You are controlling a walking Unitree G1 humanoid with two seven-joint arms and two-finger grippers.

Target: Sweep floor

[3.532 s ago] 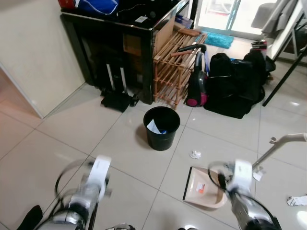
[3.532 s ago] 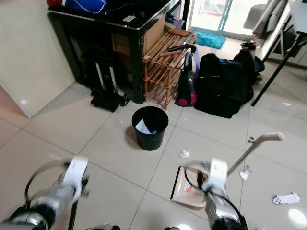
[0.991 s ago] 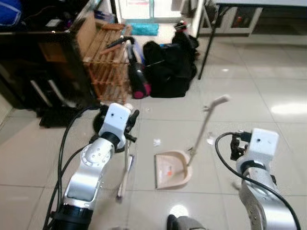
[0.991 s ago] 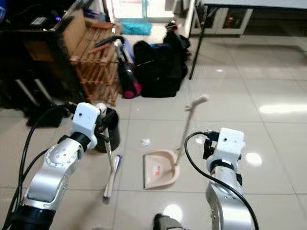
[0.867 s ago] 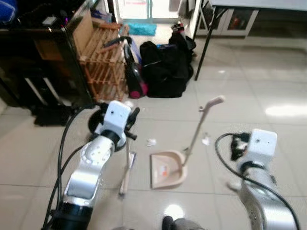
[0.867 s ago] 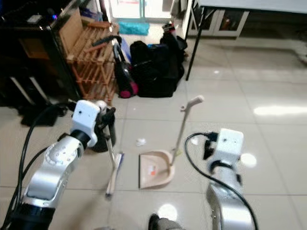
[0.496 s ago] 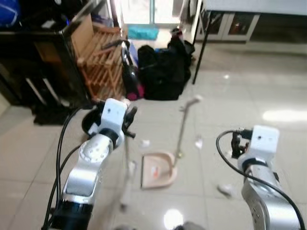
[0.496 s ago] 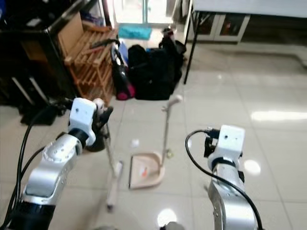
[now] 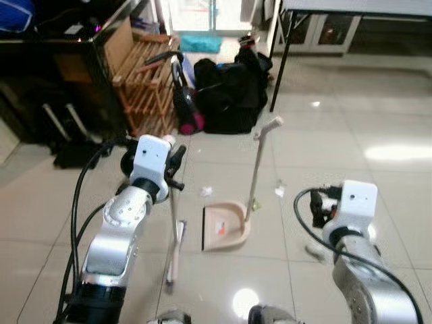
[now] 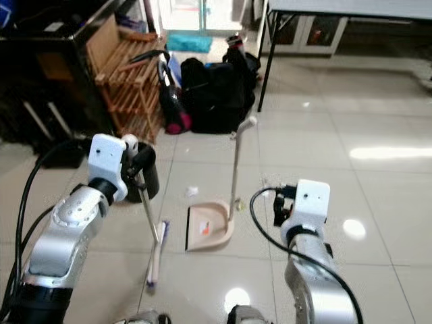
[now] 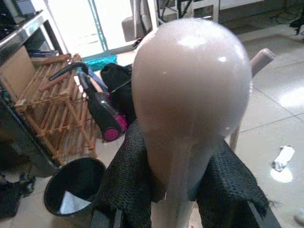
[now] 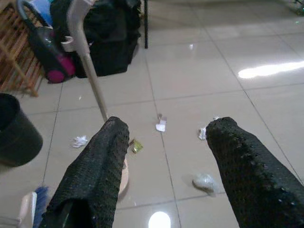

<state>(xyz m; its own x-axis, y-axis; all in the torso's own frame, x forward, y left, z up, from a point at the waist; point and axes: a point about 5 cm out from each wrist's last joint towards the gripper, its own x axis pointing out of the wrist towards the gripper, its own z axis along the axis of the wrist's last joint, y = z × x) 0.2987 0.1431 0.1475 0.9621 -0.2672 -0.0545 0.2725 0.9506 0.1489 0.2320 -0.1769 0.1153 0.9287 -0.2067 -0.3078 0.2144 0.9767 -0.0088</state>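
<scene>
Left end effector (image 11: 175, 190) is clamped on the rounded top of the broom (image 10: 154, 250), its black fingers (image 11: 124, 190) pressing the pale handle from both sides, while the broom's shaft slants down to a brush head resting on the tiled floor (image 10: 378, 202) just beside the dustpan (image 10: 209, 233) on its left side. Taking the dustpan as the landmark: it sits flat on the floor with its long handle (image 10: 236, 162) standing nearly upright from its right edge. A black waste bin (image 10: 144, 177) stands near it to the left, with white paper (image 11: 71, 203) inside. A small white scrap (image 10: 192, 192) lies just beyond the dustpan's left corner, and further scraps (image 12: 161, 125) lie on the tiles to its right, along with a crumpled piece (image 12: 205, 182) nearer the robot. Right end effector (image 12: 166, 175) hangs above the floor to the right of the dustpan, its two fingers spread wide apart and gripping nothing. Well beyond the dustpan, a wooden rack (image 10: 121, 81), a vacuum cleaner (image 10: 172, 108) and a black bag (image 10: 216, 91) stand together, and a desk (image 10: 351, 10) rises to the far right.
</scene>
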